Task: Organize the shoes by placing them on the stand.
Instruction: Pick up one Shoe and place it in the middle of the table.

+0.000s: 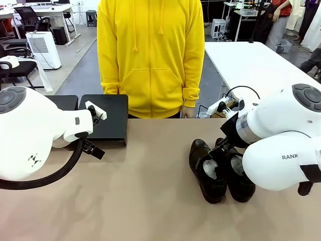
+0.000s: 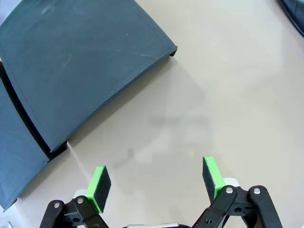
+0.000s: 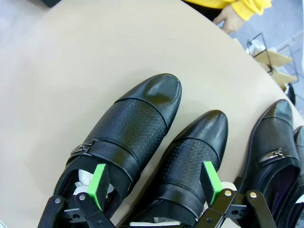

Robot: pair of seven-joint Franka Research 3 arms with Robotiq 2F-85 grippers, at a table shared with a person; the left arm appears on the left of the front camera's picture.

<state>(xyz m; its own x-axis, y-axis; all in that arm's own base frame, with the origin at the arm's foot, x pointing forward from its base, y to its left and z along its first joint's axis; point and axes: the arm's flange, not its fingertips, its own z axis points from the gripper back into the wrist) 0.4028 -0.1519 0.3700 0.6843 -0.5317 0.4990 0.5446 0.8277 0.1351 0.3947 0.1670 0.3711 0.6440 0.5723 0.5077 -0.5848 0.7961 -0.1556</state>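
Observation:
Two glossy black shoes [image 1: 206,173] [image 1: 238,179] lie side by side at the right of the table, toes pointing towards the person. The right wrist view shows four shoes: a buckled one [image 3: 128,137], a plain one [image 3: 192,159], another buckled one [image 3: 270,147] and one partly cut off. My right gripper [image 3: 154,183] [image 1: 216,153] is open just above the heel ends, one pad [image 3: 99,185] over the white paper in the buckled shoe. The black stand [image 1: 103,118] [image 2: 80,66] sits at the far left. My left gripper [image 2: 156,180] [image 1: 95,149] is open over bare table beside the stand's corner.
A person in a yellow hoodie [image 1: 150,55] stands at the far edge, one hand [image 3: 230,19] resting near the table rim. The stand's second section [image 2: 14,156] adjoins the first. Bare tan tabletop [image 1: 145,191] lies between stand and shoes.

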